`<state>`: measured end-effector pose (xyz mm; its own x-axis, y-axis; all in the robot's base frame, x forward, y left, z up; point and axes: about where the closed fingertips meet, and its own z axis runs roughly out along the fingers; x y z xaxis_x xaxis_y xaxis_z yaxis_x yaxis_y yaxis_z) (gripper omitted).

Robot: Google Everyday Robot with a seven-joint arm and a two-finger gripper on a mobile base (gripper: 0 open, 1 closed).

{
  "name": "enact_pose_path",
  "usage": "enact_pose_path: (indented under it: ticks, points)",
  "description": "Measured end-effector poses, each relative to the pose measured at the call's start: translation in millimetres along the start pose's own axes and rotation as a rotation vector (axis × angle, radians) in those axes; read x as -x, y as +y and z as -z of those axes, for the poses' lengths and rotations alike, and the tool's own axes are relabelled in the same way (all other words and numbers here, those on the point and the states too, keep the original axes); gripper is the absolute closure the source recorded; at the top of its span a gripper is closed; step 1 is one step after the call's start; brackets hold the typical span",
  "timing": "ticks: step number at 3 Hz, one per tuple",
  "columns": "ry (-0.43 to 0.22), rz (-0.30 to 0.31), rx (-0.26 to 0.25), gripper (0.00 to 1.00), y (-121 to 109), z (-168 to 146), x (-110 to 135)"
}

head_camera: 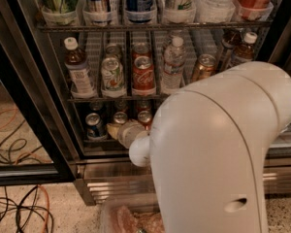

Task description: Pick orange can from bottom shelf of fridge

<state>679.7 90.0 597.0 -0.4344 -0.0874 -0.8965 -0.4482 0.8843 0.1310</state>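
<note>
The fridge (34, 96) stands open, with its black door frame at the left. On the bottom shelf (104, 141) stand short cans in lanes: a blue can (93, 125), a silver-topped can (120, 117) and a coppery orange can (144, 117). My gripper (117, 130) reaches into the bottom shelf at can height, just in front of the silver-topped can and left of the orange can. My large white arm (213, 149) hides the right half of the shelf.
The middle rack holds a tea bottle (78, 67), a green can (112, 74), a red cola can (143, 75), a water bottle (173, 64) and a gold can (204, 67). The ribbed steel base (116, 181) lies below. Cables (14, 212) lie on the floor at the left.
</note>
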Motion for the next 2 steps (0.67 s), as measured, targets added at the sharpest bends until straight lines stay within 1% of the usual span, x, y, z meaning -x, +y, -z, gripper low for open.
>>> enact_pose_path:
  ticks: [2]
  points:
    - [0.0, 0.0, 0.0, 0.97, 0.1, 0.1, 0.0]
